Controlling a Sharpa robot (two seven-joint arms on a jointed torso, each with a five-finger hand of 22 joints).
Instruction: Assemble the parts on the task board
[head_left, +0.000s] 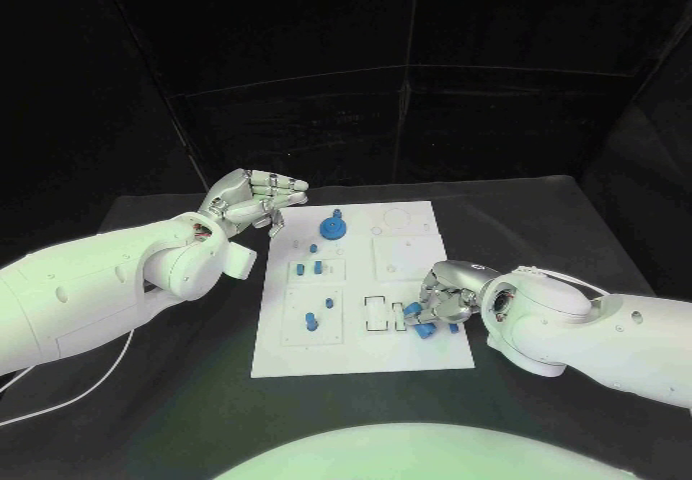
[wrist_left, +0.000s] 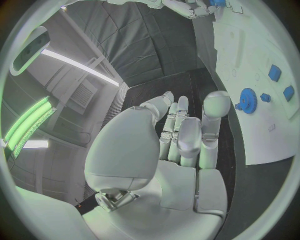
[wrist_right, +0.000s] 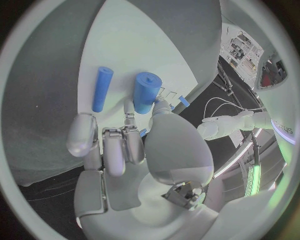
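Left hand (head_left: 257, 197): hovers over the table just off the board's far-left corner, fingers curled in, holding nothing.
Board (head_left: 418, 222): white plate mid-table, the landmark for all else.
Gear (head_left: 333, 227): blue, flat on the board's far half, just beside the left hand.
Small parts (head_left: 313, 267): blue, on the board's left half, between gear and near edge, untouched.
Right hand (head_left: 437, 300): at the board's near-right edge, fingers closing on a thick blue peg (wrist_right: 146, 92); it is not yet pinched between thumb and fingertips.
Thin peg (wrist_right: 102, 88): lies flat on the board just beside the thick one, free.
Key relation: both pegs lie just ahead of the right fingertips, long axes roughly parallel and running away from the palm; the right hand is far nearer them than the left.
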